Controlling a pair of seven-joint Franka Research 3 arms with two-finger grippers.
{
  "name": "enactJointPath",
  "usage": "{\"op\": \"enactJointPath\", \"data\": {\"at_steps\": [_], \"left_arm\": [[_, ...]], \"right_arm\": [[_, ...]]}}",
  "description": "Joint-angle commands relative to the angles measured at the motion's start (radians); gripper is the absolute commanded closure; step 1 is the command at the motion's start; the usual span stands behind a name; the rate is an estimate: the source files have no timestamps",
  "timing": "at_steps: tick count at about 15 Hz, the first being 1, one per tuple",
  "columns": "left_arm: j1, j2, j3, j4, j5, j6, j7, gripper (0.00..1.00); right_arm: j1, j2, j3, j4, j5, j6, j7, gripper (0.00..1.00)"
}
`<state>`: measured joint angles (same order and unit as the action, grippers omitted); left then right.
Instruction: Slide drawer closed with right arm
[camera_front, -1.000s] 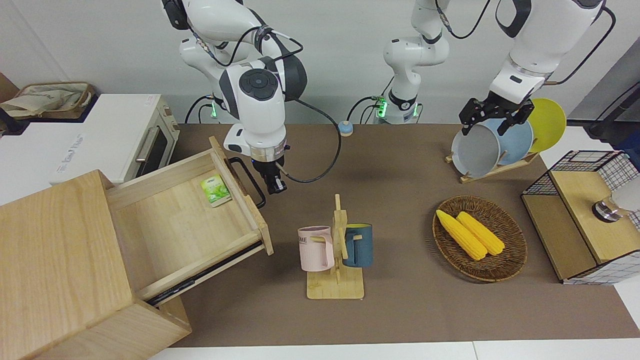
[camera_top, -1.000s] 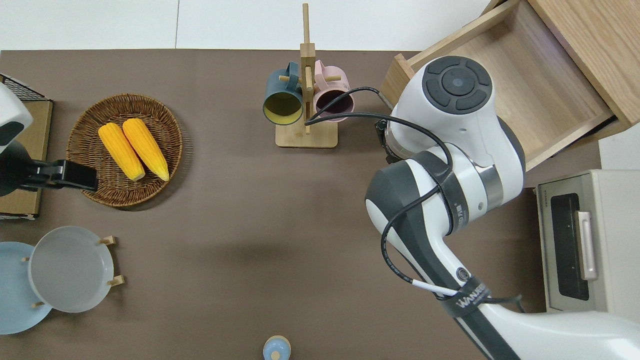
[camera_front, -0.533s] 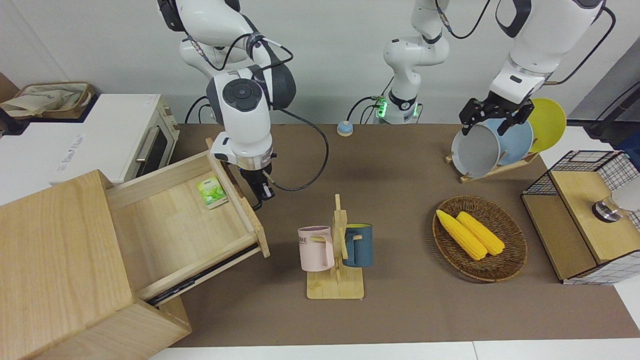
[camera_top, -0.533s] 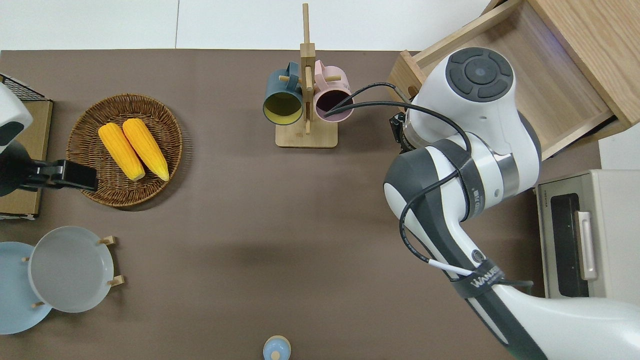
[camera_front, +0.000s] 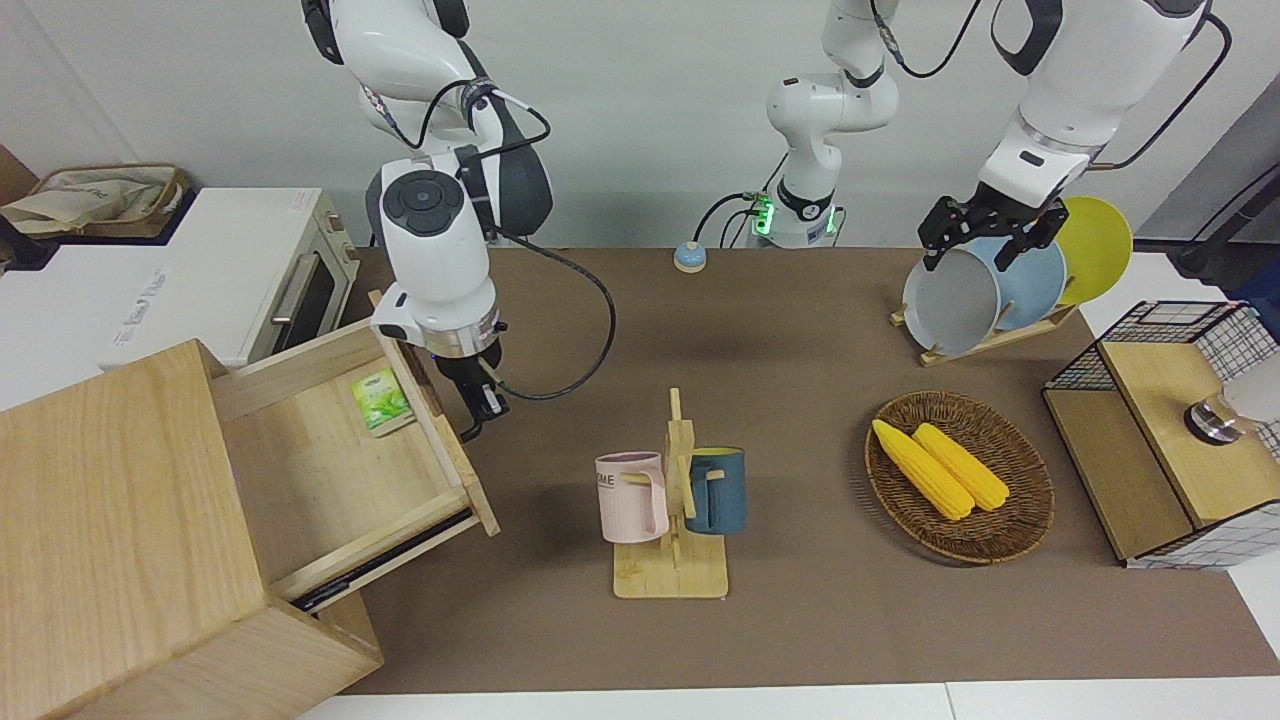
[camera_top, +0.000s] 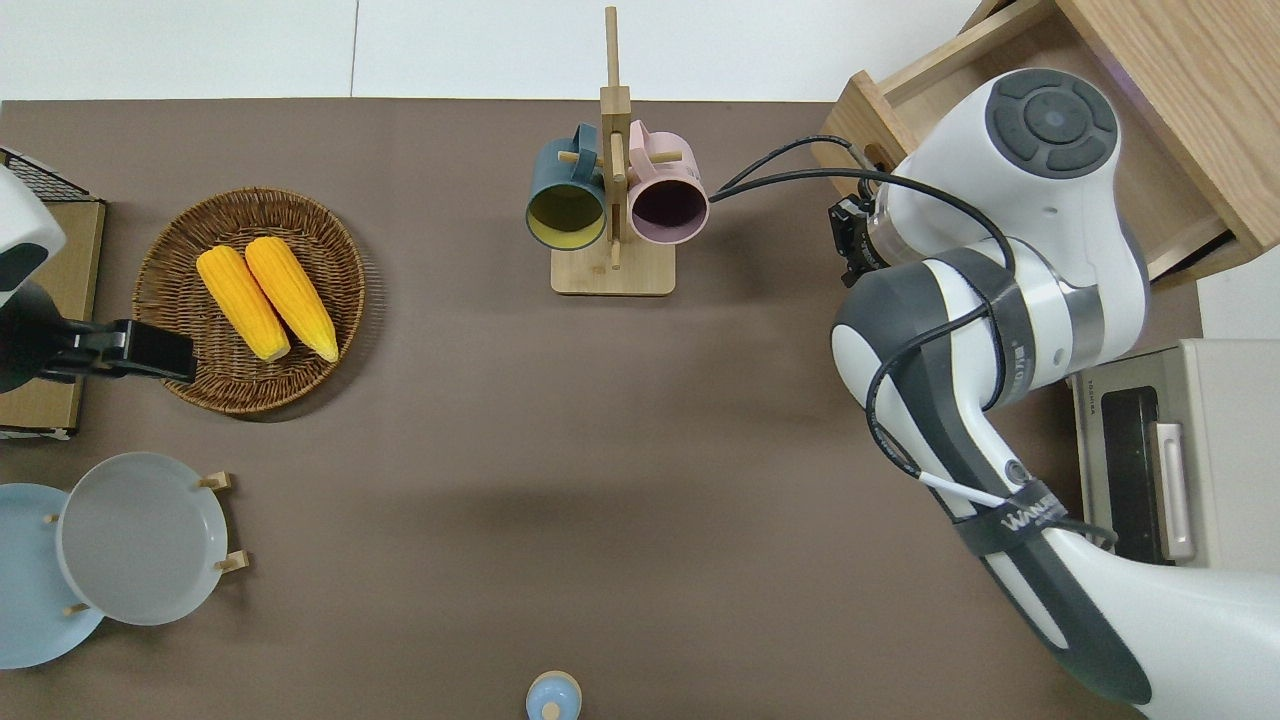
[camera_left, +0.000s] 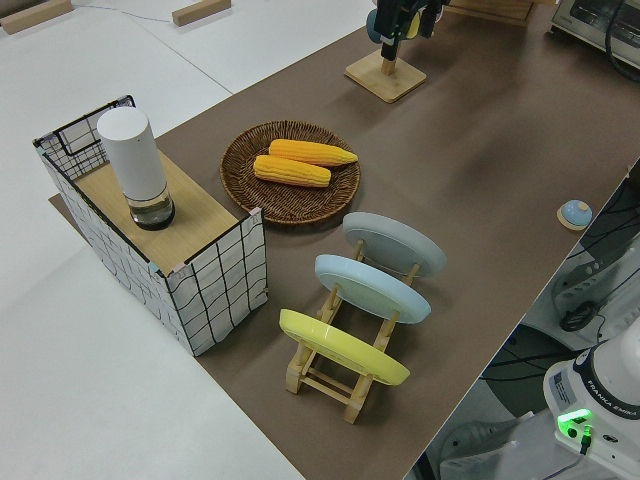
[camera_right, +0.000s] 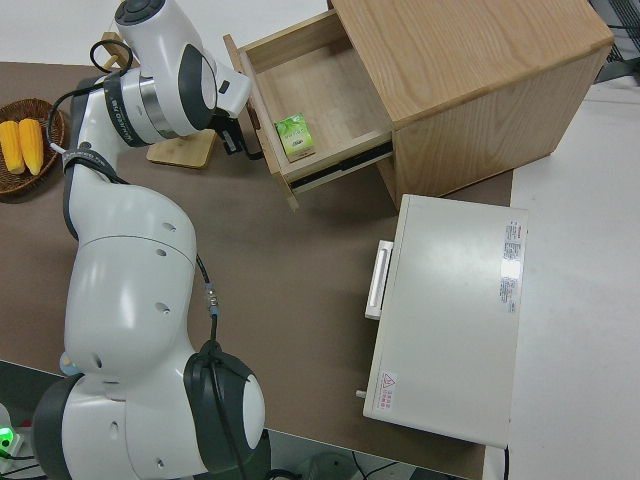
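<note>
The light-wood drawer stands partly open out of the big pale wooden box, at the right arm's end of the table. A green packet lies in it. My right gripper is shut and low against the drawer's front panel, where the black loop handle is mostly hidden by it. The drawer, the packet and the gripper also show in the right side view. In the overhead view the right arm covers most of the drawer. The left arm is parked.
A wooden mug rack with a pink and a blue mug stands close to the drawer's front. A white toaster oven stands next to the box, nearer the robots. A basket of corn, a plate rack and a wire crate are at the left arm's end.
My right gripper has moved toward the right arm's end of the table with the drawer's front. The drawer has slid further into the box, carrying the packet. The left arm has not moved.
</note>
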<state>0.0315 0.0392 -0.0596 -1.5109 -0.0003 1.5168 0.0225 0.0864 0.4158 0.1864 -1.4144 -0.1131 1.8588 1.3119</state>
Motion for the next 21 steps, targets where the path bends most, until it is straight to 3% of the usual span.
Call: {"op": "enactJointPath", "data": {"at_steps": [1,13,21], "left_arm": [[0.004,0.011,-0.006,0.026,0.017,-0.02,0.01,0.01],[0.004,0.011,-0.006,0.024,0.017,-0.02,0.01,0.01],[0.004,0.011,-0.006,0.024,0.017,-0.02,0.01,0.01]], "right_arm": [[-0.059,0.006,0.015,0.002,-0.016,0.068,-0.029,1.0],[-0.201,0.009,0.018,0.009,-0.016,0.092,-0.302,1.0],[-0.287,0.046,0.033,0.071,-0.002,0.092,-0.391,1.0]]}}
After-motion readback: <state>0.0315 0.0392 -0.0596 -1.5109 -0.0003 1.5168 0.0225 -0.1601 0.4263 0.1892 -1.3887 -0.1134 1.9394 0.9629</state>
